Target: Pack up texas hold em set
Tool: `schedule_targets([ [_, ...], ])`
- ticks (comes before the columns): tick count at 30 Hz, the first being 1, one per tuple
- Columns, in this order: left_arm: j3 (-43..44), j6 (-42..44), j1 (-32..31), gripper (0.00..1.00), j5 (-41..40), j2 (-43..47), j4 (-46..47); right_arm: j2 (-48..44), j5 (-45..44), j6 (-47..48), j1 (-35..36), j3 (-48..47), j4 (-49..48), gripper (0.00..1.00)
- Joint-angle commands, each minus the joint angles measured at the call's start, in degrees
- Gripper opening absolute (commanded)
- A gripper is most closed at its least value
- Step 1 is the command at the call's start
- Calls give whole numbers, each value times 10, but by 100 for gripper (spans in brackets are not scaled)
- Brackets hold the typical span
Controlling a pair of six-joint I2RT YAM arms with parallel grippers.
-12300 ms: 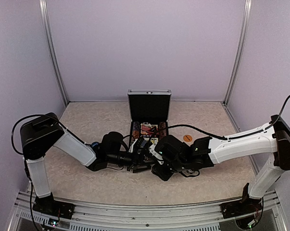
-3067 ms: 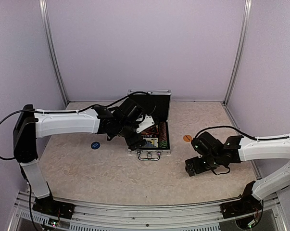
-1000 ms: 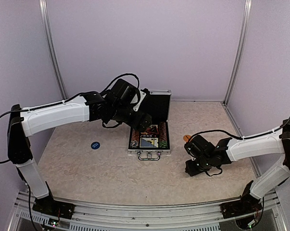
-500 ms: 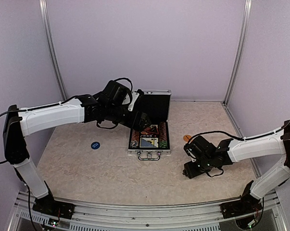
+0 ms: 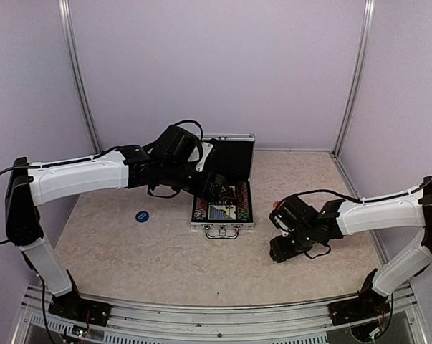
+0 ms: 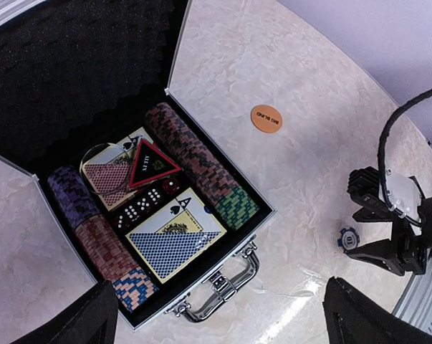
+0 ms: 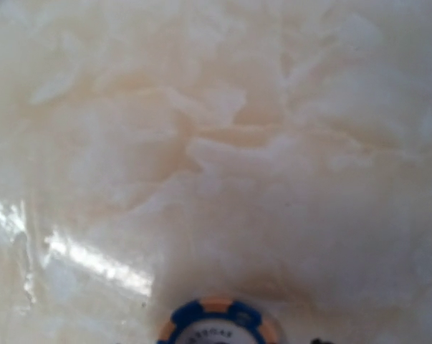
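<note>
Two arms in the top view. The left arm reaches over the open aluminium case point(image 5: 223, 226) at table centre, its lid point(image 5: 230, 154) upright along the 12 o'clock edge. The left gripper point(image 5: 214, 188) hangs above the tray's 10 o'clock corner; its jaw gap is not readable from here. A blue disc point(image 5: 141, 216) lies flat on the table point(image 5: 130, 265) at 9 o'clock of the case, well apart. An orange disc point(image 5: 276, 206) sits at 3 o'clock, partly hidden by the right arm. The right gripper point(image 5: 279, 249) is low over the table at 4 o'clock of the case.

Left wrist view.
- The left gripper's own fingers point(image 6: 87, 322) sit in the two bottom corners, spread wide with nothing between them.
- Tray contents: two rows of poker chips point(image 6: 201, 165) along the long sides, a red-backed deck point(image 6: 114, 178) under a clear round disc point(image 6: 94, 154), a blue-backed deck point(image 6: 173, 244), and red dice point(image 6: 145, 204) between the decks.
- The handle point(image 6: 219, 287) is at 6 o'clock.
- The orange disc, printed BIG BLIND, is at 2 o'clock of the tray.
- At 3 o'clock the right gripper's fingers stand apart, and a blue chip point(image 6: 349, 238) lies on the table at their tips. I cannot tell whether they touch it.

Right wrist view. Close and blurred: marbled table, with the blue chip flat at the 6 o'clock edge, showing orange edge spots. No fingers show.
</note>
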State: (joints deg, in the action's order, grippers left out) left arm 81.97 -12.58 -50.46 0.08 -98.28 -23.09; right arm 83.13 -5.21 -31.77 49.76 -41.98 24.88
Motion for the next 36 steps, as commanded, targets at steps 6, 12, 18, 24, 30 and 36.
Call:
schedule_targets([
  [6,-17,-1,-6,99,-13,26,11,50,13,-1,-2,-8,17,55],
  [12,-28,-1,-6,99,-16,33,13,69,16,7,-1,-21,25,51],
  [18,-33,-1,-7,99,-19,37,13,88,16,12,5,-32,41,47],
  [24,-34,0,-7,99,-21,41,13,90,12,6,15,-37,58,48],
  [30,-34,0,-6,99,-21,42,14,88,4,2,30,-44,75,50],
  [36,-36,-1,-7,99,-21,45,15,91,-6,-1,34,-44,85,50],
])
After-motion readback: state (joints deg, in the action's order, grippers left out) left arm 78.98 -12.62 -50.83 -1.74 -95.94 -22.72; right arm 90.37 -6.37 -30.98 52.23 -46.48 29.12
